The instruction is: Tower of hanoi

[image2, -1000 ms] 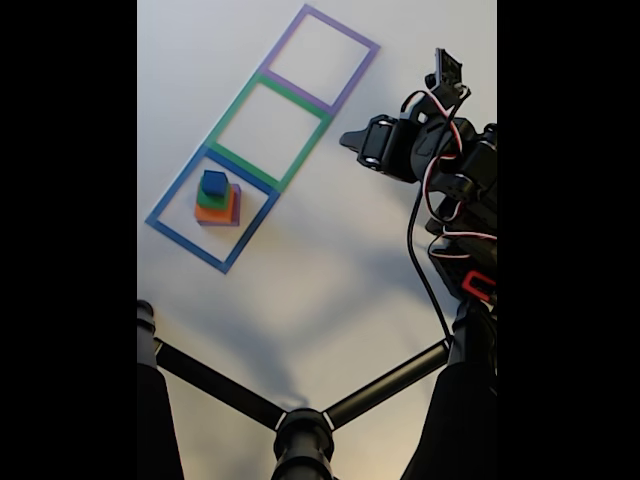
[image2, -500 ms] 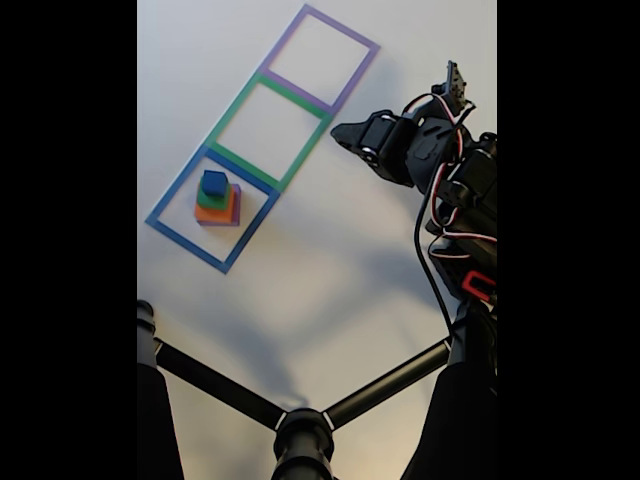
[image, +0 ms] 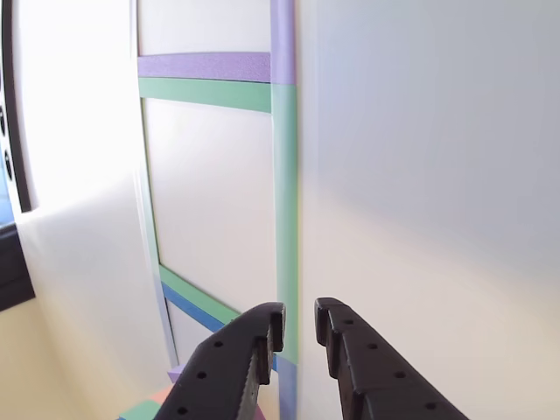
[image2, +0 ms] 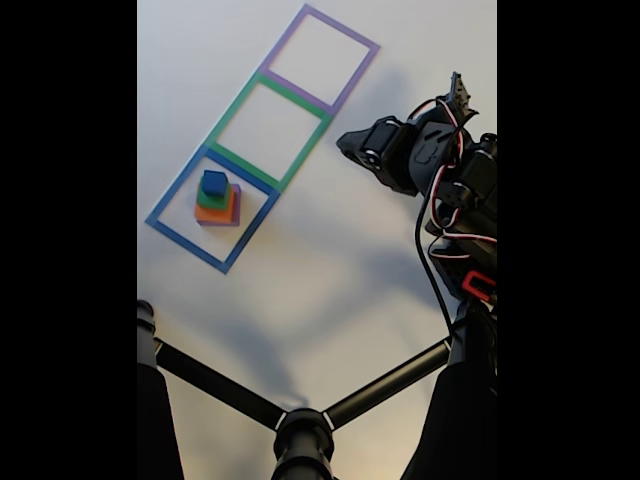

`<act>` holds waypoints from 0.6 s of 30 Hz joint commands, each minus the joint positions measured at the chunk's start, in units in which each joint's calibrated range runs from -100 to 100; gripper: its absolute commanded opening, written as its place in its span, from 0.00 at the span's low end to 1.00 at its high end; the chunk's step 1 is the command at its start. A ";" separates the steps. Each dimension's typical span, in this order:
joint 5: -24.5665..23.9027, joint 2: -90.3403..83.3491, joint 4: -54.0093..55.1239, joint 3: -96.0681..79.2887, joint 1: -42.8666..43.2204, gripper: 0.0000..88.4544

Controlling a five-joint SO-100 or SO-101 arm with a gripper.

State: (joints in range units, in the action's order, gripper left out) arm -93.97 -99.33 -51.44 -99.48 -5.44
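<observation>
In the fixed view a small stack of blocks (image2: 216, 198) stands inside the blue tape square (image2: 165, 228): purple at the bottom, then orange, green and a blue cube on top. My gripper (image2: 347, 141) hovers to the right of the green tape square (image2: 223, 115), well apart from the stack. In the other view my gripper (image: 299, 320) points along the green tape, its black fingers (image: 254, 337) a narrow gap apart with nothing between them. A corner of the stack (image: 147, 406) peeks in at the bottom left.
A purple tape square (image2: 362, 42) lies at the far end of the row. Black tripod legs (image2: 215, 384) cross the lower part of the fixed view. The arm's body and wires (image2: 465, 210) fill the right side.
The gripper head swung slightly up and left, then settled back a little to the right. The stack has not moved.
</observation>
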 commanded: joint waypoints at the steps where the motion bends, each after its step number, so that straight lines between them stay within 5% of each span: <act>1: -2.17 -0.67 -0.65 -0.52 1.90 0.00; 11: -4.56 -0.67 -0.81 -0.52 1.90 0.09; 18: -5.11 -0.67 -0.81 -0.52 1.90 0.00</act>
State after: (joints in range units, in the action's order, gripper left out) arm -98.49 -99.33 -51.91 -99.48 -4.14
